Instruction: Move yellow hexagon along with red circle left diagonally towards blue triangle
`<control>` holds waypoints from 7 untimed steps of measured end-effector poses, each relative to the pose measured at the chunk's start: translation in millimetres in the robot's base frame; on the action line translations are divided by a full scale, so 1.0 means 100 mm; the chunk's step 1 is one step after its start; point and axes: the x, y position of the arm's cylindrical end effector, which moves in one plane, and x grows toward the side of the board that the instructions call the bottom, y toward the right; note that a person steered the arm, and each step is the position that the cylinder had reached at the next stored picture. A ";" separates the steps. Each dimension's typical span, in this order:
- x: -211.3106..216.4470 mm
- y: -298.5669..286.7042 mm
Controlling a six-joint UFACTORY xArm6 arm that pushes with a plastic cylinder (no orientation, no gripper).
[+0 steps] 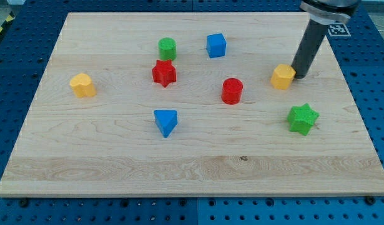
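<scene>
The yellow hexagon (282, 77) lies at the view's right on the wooden board (192, 169). My tip (298, 76) rests just to its right, touching or nearly touching it. The red circle (231, 90) stands to the left of the hexagon and slightly lower. The blue triangle (166, 122) lies further left and lower, near the board's middle.
A red star (163, 73) and a green circle (167, 48) sit at upper middle left. A blue cube (216, 45) is at the upper middle. A yellow block (83, 85) is at the left. A green star (303, 119) lies below the hexagon.
</scene>
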 end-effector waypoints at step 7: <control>0.23 -0.92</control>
